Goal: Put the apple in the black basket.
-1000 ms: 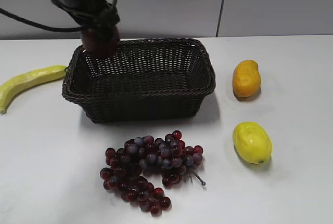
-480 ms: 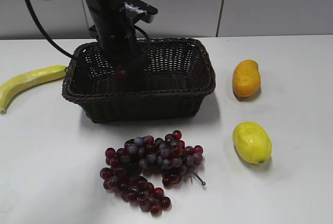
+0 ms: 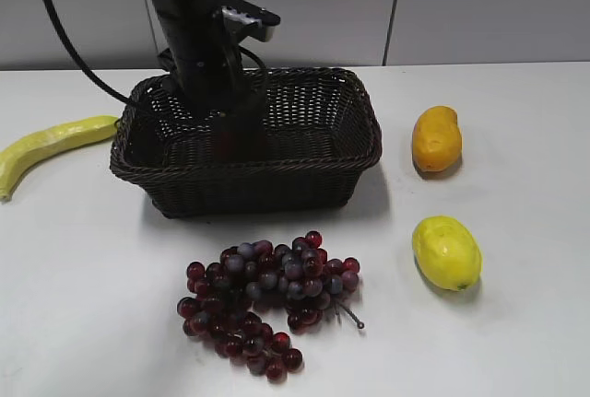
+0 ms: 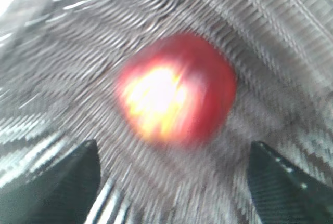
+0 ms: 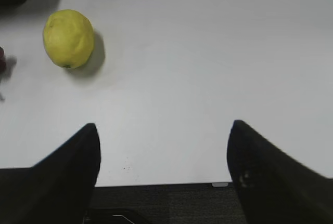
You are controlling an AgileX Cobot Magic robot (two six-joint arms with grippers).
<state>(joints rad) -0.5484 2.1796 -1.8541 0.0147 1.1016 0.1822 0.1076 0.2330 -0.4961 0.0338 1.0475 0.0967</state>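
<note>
The black basket [image 3: 277, 153] is woven wicker, rough and matt, with a braided rim. The apple [image 4: 177, 89] has smooth, glossy red skin with a bright shine. The table [image 3: 516, 323] looks like smooth matt white laminate. The grapes [image 3: 263, 300] gleam like plastic, and the lemon [image 3: 446, 251] looks faintly dimpled.

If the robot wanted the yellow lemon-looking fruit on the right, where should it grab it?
Probably across its narrow middle, coming down from above. The yellow fruit lies on its side on the table, an oval with its long axis running roughly front to back and tapered ends, so fingers closing on the two long flanks would grip best. Nothing crowds it; the open right gripper hovers nearby.
</note>
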